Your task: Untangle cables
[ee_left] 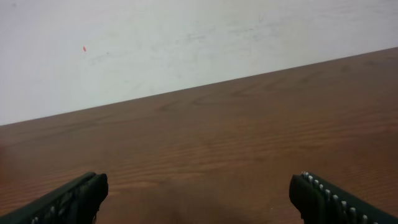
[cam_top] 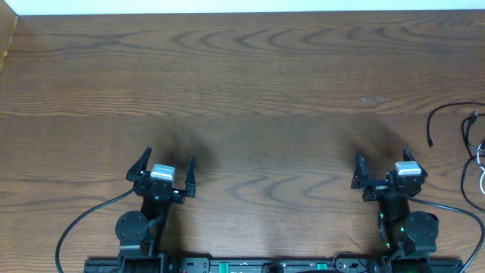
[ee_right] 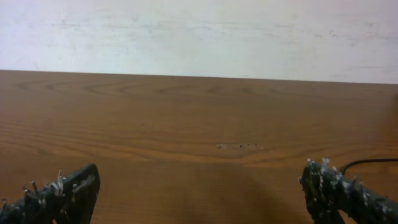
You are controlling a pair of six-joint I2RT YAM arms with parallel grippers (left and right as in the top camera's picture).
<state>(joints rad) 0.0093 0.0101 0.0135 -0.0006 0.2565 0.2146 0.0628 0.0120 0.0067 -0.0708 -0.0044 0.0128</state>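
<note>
Overhead, cables [cam_top: 455, 107] cut off at right edge, left claw [cam_top: 167, 161], right claw [cam_top: 383, 157] both wide.

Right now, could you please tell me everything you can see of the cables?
The cables lie loose and flat on the wooden table at its right edge, partly cut off by the overhead frame. They are thin flexible cords: black ones curling in open loops with small plug ends, plus a sliver of a white one. The open right gripper stands apart, touching none.
</note>
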